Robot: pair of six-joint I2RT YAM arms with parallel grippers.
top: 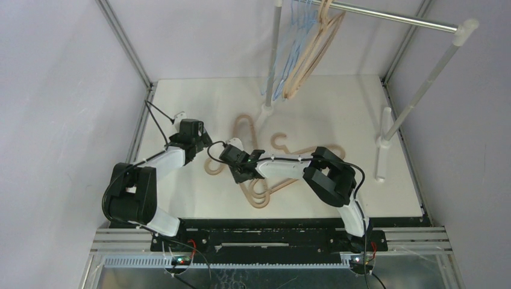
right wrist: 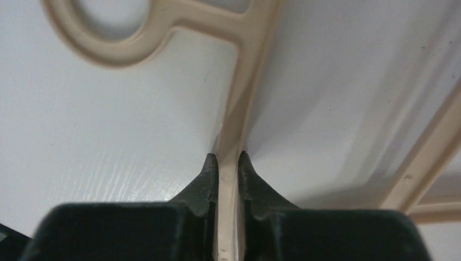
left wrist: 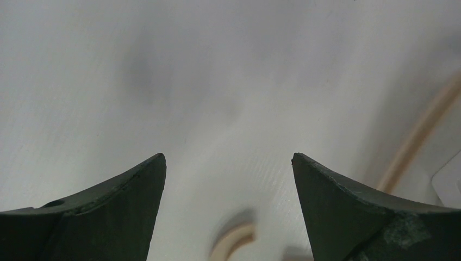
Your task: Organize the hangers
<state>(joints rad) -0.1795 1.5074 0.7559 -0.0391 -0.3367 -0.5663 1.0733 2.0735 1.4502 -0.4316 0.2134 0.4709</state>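
From above, your right gripper (top: 238, 165) sits at the centre among the loose tan hangers (top: 260, 194), while others hang from the rail (top: 391, 18) at twelve o'clock. Lifting here could drag overlapping neighbours along.

In the left wrist view, your left gripper (left wrist: 228, 163) stands open and empty, with a hanger edge at three o'clock.

In the right wrist view, the jaws pinch the held hanger (right wrist: 250, 70) by its thin bar. Gripped only at the fingertips, it may swivel or slip.

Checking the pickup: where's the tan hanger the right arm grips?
The tan hanger lies on the table, centre of the top view, among other tan hangers; the right arm pinches its bar in its jaws.
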